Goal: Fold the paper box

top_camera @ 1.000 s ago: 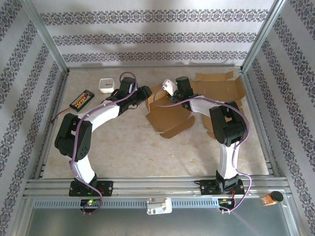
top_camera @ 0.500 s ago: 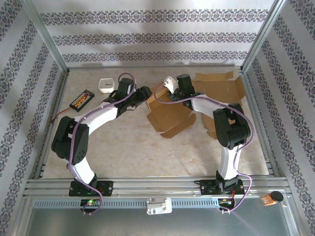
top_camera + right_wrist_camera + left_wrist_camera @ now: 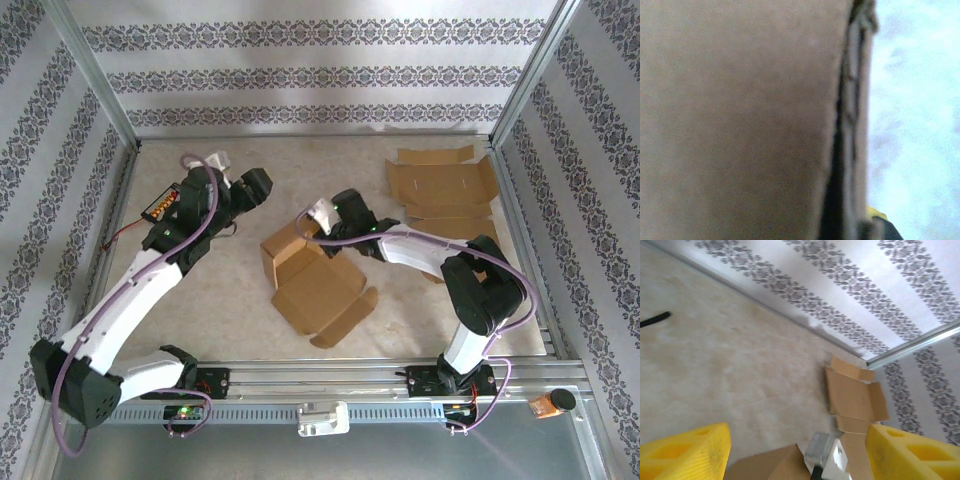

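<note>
The right gripper touched the far corner of the half-folded box in the middle of the table, its grip impossible to tell. The left gripper, fingers apart, hung clear to the box's left.

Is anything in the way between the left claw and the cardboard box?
No, nothing visible. Only bare table lies between the open left gripper and the paper box. The right gripper sits at the box's far edge, off that path.

One paper box, one flat blank, two arms, one black device.
</note>
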